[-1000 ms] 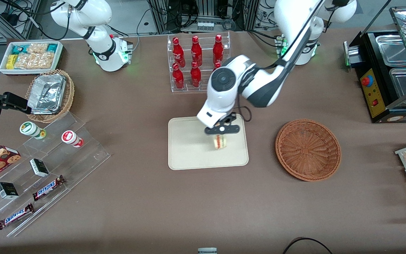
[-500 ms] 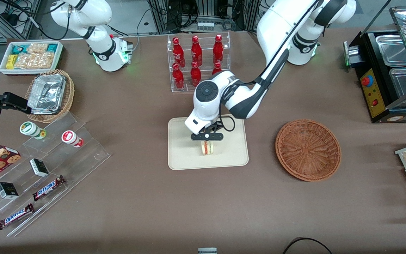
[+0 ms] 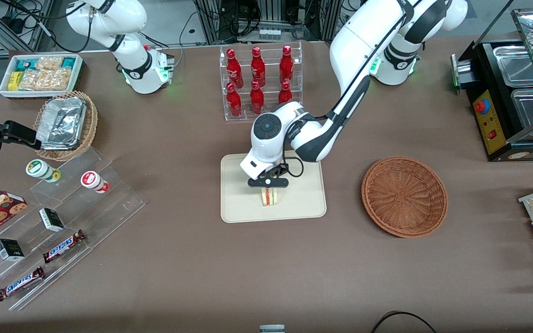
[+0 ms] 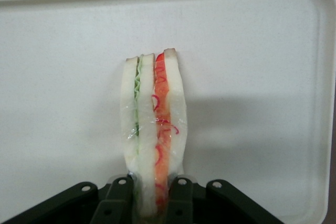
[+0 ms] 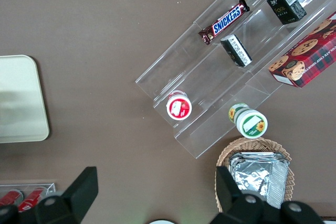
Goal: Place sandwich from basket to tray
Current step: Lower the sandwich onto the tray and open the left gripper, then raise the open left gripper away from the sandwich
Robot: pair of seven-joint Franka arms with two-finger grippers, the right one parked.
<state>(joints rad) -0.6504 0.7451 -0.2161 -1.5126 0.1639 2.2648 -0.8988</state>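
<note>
The sandwich (image 3: 270, 196) (image 4: 153, 129) is a white bread wedge with a red-orange and green filling stripe, wrapped in clear film. My gripper (image 3: 269, 183) (image 4: 152, 195) is shut on it, one black finger (image 4: 118, 198) pressing each bread face. It hangs upright low over the middle of the cream tray (image 3: 238, 208) (image 4: 252, 51); whether it touches the tray I cannot tell. The reddish-brown wicker basket (image 3: 404, 196) sits empty on the table beside the tray, toward the working arm's end.
A clear rack of red bottles (image 3: 259, 81) stands farther from the front camera than the tray. A clear stepped display with snack bars and cups (image 3: 58, 222) and a tan basket with foil containers (image 3: 65, 125) lie toward the parked arm's end. A black food warmer (image 3: 511, 97) stands at the working arm's end.
My gripper has carried the sandwich across the tray from the basket-side edge toward its middle, moving lower and a little nearer the front camera. The grip has stayed shut.
</note>
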